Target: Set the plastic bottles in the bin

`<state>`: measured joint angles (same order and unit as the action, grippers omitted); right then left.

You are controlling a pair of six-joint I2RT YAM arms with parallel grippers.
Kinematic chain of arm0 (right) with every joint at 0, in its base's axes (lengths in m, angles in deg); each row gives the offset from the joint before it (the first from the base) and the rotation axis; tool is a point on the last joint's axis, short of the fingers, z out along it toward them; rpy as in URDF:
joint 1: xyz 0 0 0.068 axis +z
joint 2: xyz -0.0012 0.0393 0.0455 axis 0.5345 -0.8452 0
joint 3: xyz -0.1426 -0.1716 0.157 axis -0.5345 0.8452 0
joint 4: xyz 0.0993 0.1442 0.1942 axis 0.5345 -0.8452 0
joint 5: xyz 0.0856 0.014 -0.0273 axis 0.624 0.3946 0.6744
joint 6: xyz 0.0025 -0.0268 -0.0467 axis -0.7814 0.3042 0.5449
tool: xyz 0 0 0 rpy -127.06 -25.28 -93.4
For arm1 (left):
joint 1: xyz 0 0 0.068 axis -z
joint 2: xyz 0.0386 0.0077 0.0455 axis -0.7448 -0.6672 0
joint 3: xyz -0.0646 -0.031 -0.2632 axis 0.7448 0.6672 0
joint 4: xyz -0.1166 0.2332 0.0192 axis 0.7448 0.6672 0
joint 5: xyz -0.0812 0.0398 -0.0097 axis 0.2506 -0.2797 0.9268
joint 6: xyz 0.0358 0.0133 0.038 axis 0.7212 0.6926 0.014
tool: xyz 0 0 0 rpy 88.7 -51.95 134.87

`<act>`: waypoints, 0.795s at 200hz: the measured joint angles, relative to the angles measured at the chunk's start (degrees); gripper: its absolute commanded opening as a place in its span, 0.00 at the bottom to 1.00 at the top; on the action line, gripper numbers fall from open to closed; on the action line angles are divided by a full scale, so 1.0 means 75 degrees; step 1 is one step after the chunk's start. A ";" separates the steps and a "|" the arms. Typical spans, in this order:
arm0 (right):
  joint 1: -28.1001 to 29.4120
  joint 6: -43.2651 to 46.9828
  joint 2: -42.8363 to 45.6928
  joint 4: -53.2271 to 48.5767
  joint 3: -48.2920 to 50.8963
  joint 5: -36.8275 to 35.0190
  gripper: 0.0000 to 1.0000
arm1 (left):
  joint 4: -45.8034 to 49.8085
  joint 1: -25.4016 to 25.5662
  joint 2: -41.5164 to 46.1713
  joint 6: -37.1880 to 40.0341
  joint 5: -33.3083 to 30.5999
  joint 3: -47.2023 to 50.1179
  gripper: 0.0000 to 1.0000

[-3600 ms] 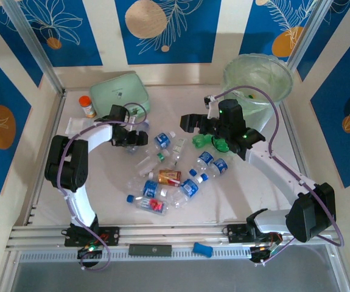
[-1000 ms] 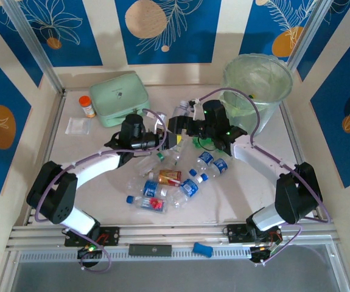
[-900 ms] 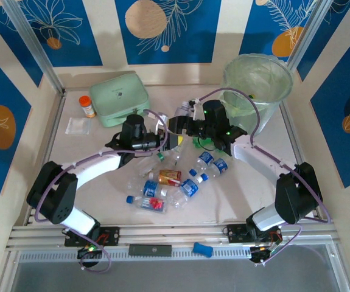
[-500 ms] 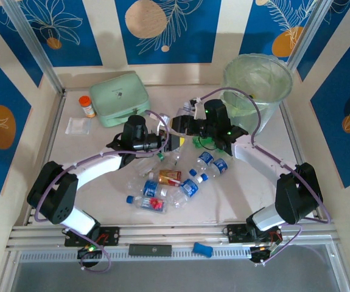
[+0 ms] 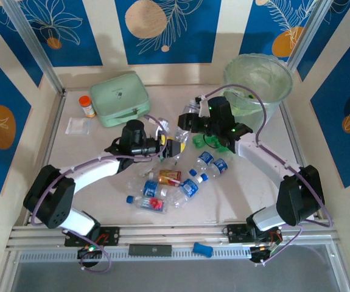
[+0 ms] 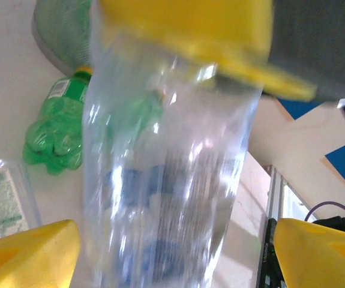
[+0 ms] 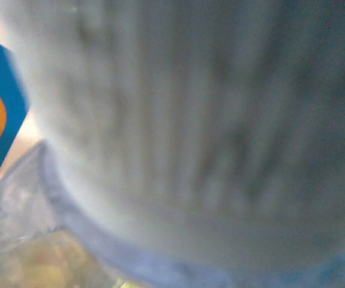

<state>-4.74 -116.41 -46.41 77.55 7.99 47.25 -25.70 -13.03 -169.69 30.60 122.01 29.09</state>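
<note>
I see a green case point(image 5: 121, 98) by the far edge of the table point(image 5: 248, 182). A little orange-lid jar point(image 5: 87, 106) stands just left of it, near the left edge.

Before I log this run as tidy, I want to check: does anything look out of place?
Yes: a small blue object lies on the metal rail at the near edge, off the table and apart from the scattered plastic bottles. What it is I cannot tell.

Green bottle point(image 6: 53, 131), pale grey-green bin point(image 5: 278, 97)
</note>
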 measured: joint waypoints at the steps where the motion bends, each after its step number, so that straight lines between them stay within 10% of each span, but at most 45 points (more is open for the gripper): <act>1: -0.0003 0.0009 0.0000 -0.0009 -0.0017 -0.0009 0.47 | 0.0006 0.0000 0.0009 0.0000 -0.0009 0.0012 0.89; 82: -0.0565 0.1661 0.0012 -0.1635 -0.2559 -0.1207 0.47 | 0.1008 -0.0356 0.0796 0.0233 -0.1909 0.0592 1.00; 159: -0.2620 0.2308 0.0012 -0.2078 -0.4060 -0.1862 0.47 | 0.2122 -0.0466 0.1139 0.0189 -0.4374 0.1026 1.00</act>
<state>-24.39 -99.10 -46.33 61.96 -22.46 33.29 -9.79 -16.53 -161.15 32.02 89.20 36.78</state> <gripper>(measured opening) 0.476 0.996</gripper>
